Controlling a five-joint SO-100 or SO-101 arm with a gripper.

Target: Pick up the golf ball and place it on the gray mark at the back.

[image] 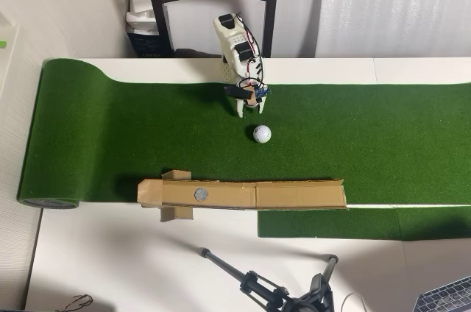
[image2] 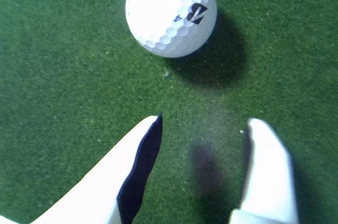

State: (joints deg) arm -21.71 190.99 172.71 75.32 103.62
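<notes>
**Tool spread wide, ball just ahead**

In the wrist view the tool (image2: 203, 123) hangs with its fingers parted over the green turf (image2: 63, 76), holding nothing, so the gap can take the golf ball (image2: 170, 12), which lies free at 12 o'clock of the tips. In the overhead view the gray mark (image: 199, 194) waits on the cardboard strip (image: 294, 194), at about 7 o'clock from the ball, well apart.
</notes>
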